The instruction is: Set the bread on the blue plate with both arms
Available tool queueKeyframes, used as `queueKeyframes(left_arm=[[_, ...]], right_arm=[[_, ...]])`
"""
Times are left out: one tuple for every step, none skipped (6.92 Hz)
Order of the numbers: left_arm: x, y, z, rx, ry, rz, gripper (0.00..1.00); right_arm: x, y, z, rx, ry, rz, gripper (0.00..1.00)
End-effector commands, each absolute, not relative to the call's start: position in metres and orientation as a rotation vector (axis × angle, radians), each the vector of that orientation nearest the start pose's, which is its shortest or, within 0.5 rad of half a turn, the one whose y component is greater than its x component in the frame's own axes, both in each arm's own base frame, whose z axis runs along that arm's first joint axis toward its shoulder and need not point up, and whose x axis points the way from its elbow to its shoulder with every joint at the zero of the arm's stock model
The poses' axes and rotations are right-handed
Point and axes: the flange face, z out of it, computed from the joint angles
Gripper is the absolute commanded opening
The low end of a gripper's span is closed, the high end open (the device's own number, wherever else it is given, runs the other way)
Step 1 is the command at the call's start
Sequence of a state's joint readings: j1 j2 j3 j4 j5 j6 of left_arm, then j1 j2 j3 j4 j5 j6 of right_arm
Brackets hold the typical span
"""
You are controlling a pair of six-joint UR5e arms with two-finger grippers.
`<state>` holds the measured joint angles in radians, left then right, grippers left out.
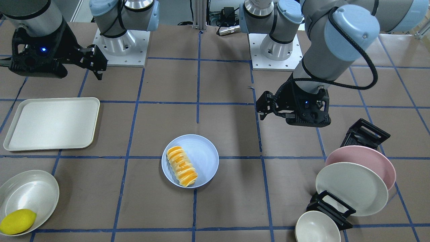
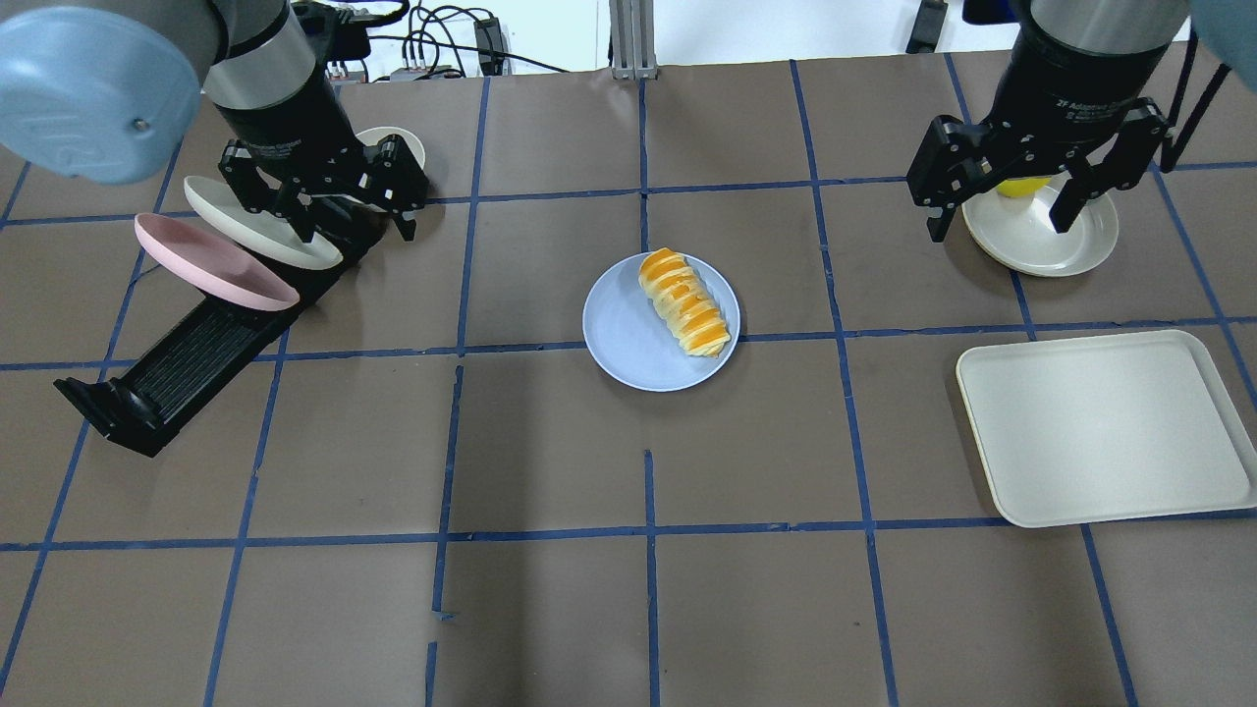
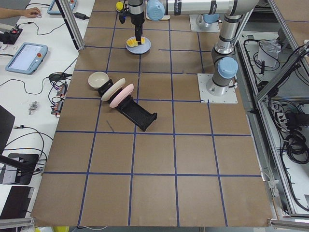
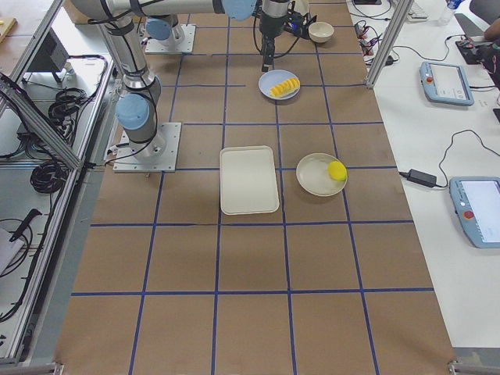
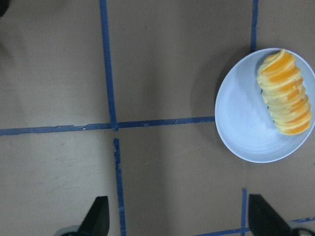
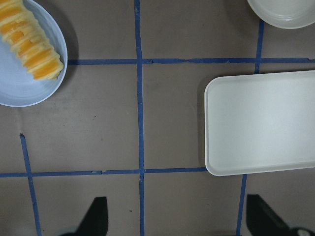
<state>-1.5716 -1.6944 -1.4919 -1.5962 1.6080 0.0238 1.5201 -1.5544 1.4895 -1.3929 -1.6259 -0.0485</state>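
The bread (image 2: 684, 301), a ridged orange and cream loaf, lies on the right half of the blue plate (image 2: 628, 339) at the table's middle; both also show in the front view (bread (image 1: 181, 165), plate (image 1: 205, 153)). My left gripper (image 2: 352, 224) is open and empty, raised over bare table to the plate's left. My right gripper (image 2: 1000, 221) is open and empty, raised over bare table to the plate's right. The left wrist view shows the bread (image 5: 286, 92) on the plate (image 5: 241, 118). The right wrist view shows the bread (image 6: 32, 44) too.
A cream tray (image 2: 1110, 432) lies at the right. A white dish (image 1: 30, 191) holds a yellow lemon (image 1: 17, 221). A black rack (image 2: 177, 363) at the left holds a pink plate (image 2: 211, 260) and a cream plate (image 2: 255, 236); a small bowl (image 1: 315, 228) stands beside it.
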Motion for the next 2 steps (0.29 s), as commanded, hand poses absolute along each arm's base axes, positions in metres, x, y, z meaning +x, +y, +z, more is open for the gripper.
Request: queueKeyframes(left_arm=[[-0.128, -0.529, 0.477, 0.041, 3.077, 0.110, 1.00], [-0.129, -0.518, 0.484, 0.043, 3.087, 0.091, 1.00]], right_arm=[[0.103, -0.491, 0.502, 0.000, 3.186, 0.180, 1.00], [0.103, -0.491, 0.502, 0.000, 3.186, 0.180, 1.00]])
